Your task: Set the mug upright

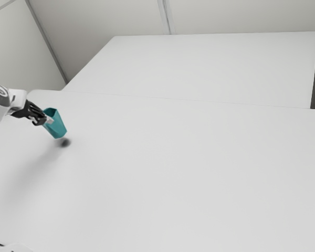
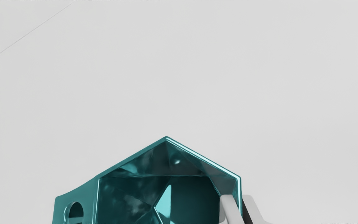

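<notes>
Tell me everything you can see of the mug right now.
The mug is glossy teal, like glazed ceramic or plastic, with flat facets, an angular rim and a side handle pierced by a round hole. It leans, mouth upward, toward the exterior view's left, apparently just above the table. The gripper grips its wall at the rim, one jaw inside, one outside, across from the handle.

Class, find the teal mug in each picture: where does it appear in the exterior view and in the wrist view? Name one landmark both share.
Exterior view: the mug is near the view's left edge, tilted, at the arm's end.
Wrist view: its open mouth faces the camera, rim running to the pincer.
Shared landmark: the pincer, gripping the mug's wall.
</notes>
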`<state>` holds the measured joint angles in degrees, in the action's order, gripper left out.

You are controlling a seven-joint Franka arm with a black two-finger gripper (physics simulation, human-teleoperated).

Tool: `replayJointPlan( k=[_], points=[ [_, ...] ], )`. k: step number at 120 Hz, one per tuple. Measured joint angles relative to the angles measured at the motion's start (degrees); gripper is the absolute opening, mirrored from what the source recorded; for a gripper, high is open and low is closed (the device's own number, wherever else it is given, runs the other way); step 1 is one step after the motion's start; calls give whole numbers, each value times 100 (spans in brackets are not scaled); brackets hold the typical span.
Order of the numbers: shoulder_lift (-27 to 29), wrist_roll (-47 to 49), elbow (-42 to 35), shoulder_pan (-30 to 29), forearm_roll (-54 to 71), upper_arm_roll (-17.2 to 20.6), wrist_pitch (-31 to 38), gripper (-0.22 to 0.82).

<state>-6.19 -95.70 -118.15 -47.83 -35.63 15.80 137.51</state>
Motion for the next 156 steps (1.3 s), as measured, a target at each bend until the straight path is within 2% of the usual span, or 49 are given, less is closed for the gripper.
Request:
replayJointPlan(
  k=[21, 40, 48, 100, 156],
  points=[
    [245, 1130, -17, 1268, 1046, -872, -546, -18],
    [291, 2172, -17, 2643, 1560, -1913, -928, -18],
    [299, 2577, -16, 2947, 1707, -2122, -1054, -18],
    [320, 4801, 43, 3917, 2532, -2215, -1527, -18],
    [100, 6448, 211, 4815, 4541, -2213, -1344, -18]
  ],
)
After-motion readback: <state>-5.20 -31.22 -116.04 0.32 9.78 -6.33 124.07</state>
